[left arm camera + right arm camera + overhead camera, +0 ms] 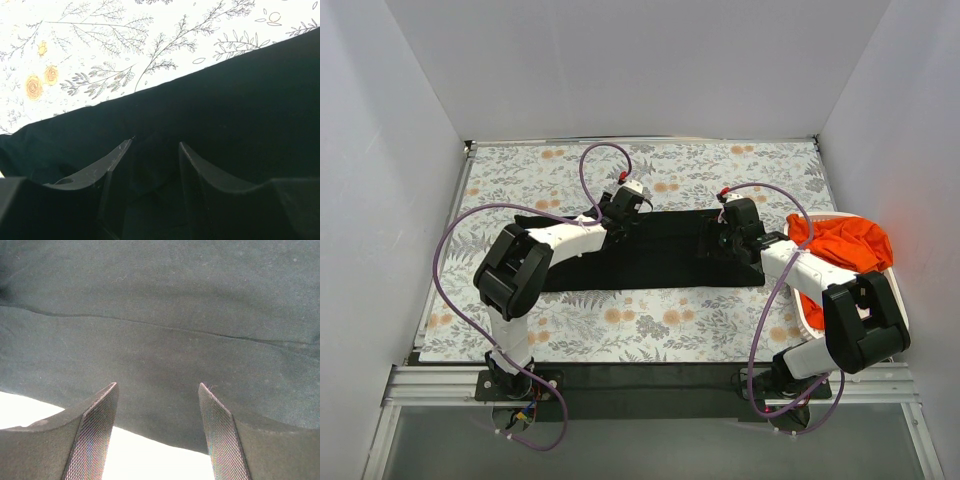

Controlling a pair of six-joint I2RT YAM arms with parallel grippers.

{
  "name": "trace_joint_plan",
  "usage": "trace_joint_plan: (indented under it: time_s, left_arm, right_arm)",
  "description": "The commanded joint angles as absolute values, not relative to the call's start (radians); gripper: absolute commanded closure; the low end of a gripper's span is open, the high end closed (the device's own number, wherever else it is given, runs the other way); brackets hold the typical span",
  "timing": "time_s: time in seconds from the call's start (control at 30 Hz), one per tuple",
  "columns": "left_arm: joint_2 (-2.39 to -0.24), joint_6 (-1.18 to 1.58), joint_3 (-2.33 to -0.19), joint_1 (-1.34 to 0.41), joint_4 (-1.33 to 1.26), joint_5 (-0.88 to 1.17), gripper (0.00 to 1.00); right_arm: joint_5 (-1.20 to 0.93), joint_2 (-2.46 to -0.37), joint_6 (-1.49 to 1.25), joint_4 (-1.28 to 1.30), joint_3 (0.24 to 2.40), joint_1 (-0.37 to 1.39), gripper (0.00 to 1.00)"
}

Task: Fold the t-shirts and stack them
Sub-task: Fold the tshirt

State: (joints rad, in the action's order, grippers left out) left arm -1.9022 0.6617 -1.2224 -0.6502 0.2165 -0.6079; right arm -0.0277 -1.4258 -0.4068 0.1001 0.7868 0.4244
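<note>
Floral-patterned table between white walls, where the black t-shirt lies flat at centre, its long axis running left to right, collar end not discernible. One arm works each end: the left gripper faces the far hem, the right gripper sits over a cloth edge. Both pairs of fingers are apart, with cloth beneath them

- We see a robot test booth, much like a lab: plain white panels stand beyond the left gripper and right gripper and out to either side.
- Beneath both lies a floral-clothed table.
- Behind them, a metal rail carries the arm bases, with purple cables looping.
</note>
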Motion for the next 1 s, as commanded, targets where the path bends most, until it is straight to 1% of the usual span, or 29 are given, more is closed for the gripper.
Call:
trace_joint_plan:
  time_s: [0.0,0.27,0.37,0.43,0.47,0.5,0.53,0.6,0.83,0.97]
  left_arm:
    - [-1.864,0.661,-1.223,-0.653,0.230,-0.646,0.60]
    - [-1.861,0.673,-1.227,-0.655,0.256,-0.614,0.65]
    - [-1.861,0.678,-1.226,-0.657,0.267,-0.615,0.70]
    - [-1.861,0.681,-1.226,-0.658,0.271,-0.621,0.77]
    - [-1.859,0.683,-1.226,-0.657,0.278,-0.620,0.81]
    - [-1.856,0.684,-1.227,-0.657,0.281,-0.620,0.90]
    - [-1.853,0.686,-1.227,-0.657,0.281,-0.614,0.95]
    - [-1.845,0.690,-1.229,-0.657,0.293,-0.604,1.00]
    - [-1.766,0.709,-1.241,-0.658,0.348,-0.539,1.00]
    - [-1.712,0.730,-1.191,-0.660,0.391,-0.467,1.00]
  right_arm:
    - [-0.029,-1.407,-0.394,0.072,0.776,0.417,0.39]
    - [-0.029,-1.407,-0.394,0.074,0.775,0.417,0.40]
    - [-0.029,-1.410,-0.394,0.072,0.773,0.417,0.40]
    - [-0.029,-1.410,-0.396,0.074,0.773,0.416,0.40]
    - [-0.029,-1.410,-0.396,0.074,0.773,0.416,0.40]
    - [-0.029,-1.411,-0.394,0.074,0.775,0.416,0.40]
    - [-0.031,-1.411,-0.396,0.074,0.773,0.416,0.40]
    - [-0.029,-1.410,-0.394,0.074,0.773,0.416,0.40]
    - [-0.037,-1.402,-0.394,0.074,0.778,0.416,0.40]
    - [-0.055,-1.396,-0.390,0.072,0.778,0.414,0.40]
